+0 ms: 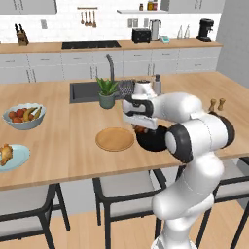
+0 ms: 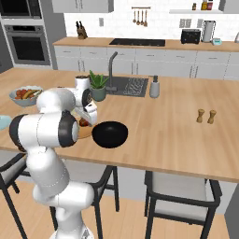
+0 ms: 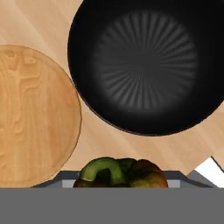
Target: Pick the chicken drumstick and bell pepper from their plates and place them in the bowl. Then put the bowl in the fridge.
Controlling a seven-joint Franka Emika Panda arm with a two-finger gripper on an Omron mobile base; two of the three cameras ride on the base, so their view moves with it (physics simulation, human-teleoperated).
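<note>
Pepper first: the bell pepper (image 3: 120,172) sits clenched between my fingers, its green stem curling up toward the camera, lifted clear of the wooden plate (image 3: 35,116), which now lies bare beside it. From my gripper (image 1: 141,129) the black bowl (image 3: 146,65) lies just ahead and slightly to one side, its near rim almost under the pepper, so I judge a short carry over the rim is all that remains before letting go. My forearm reaches level across the counter (image 1: 58,146), wrist bent down. Far left, the chicken drumstick (image 1: 5,153) waits on the pale blue plate (image 1: 17,158).
</note>
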